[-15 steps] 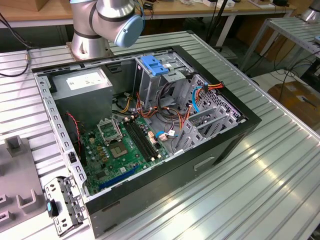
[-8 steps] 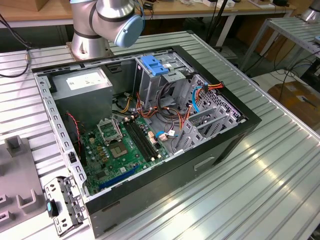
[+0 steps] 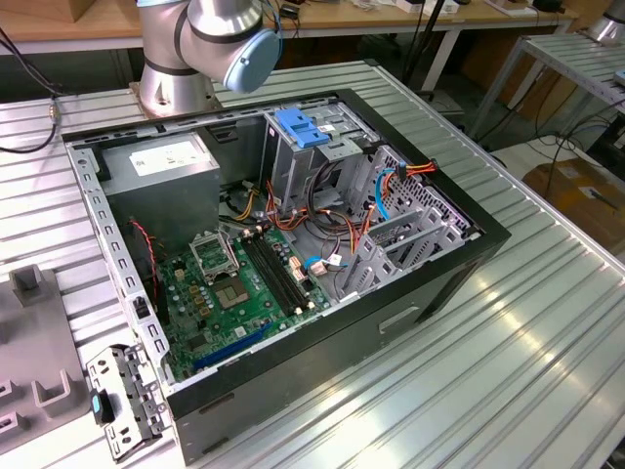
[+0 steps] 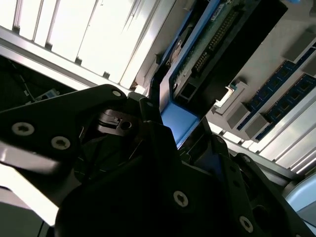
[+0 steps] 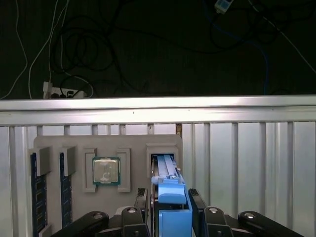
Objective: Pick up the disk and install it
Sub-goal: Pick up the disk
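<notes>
Ribbed aluminium table (image 3: 508,322) carrying an open PC case (image 3: 430,293). In the first wrist view the gripper (image 5: 169,198) pinches the disk (image 5: 172,186) by its blue bracket. The disk stands on edge in a grey tray (image 5: 133,143) slot, near the CPU (image 5: 106,171).

Arm (image 3: 210,39): base and shoulder joint at exterior view's top edge. Gripper (image 5: 168,193): black fingers (image 5: 194,205) closed on disk (image 5: 174,222), one each side.
</notes>
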Controlling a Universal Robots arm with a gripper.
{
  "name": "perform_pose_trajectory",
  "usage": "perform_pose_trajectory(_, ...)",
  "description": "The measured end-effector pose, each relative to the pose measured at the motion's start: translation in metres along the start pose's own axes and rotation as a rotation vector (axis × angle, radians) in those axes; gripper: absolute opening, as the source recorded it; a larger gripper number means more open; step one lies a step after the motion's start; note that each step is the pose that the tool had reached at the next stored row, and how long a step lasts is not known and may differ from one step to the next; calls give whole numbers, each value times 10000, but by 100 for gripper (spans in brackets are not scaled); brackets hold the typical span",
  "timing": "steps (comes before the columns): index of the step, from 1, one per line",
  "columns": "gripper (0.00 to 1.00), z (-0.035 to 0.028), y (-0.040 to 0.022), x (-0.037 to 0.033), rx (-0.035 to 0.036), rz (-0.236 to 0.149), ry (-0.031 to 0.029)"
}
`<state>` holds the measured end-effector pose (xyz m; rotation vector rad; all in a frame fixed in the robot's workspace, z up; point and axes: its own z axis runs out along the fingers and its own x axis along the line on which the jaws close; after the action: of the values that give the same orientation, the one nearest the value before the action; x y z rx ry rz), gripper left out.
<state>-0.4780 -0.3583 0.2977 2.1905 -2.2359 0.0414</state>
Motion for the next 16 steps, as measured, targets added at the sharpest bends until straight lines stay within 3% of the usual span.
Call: perform_pose_trajectory(16, 44, 13, 0, 0, 0, 0, 0)
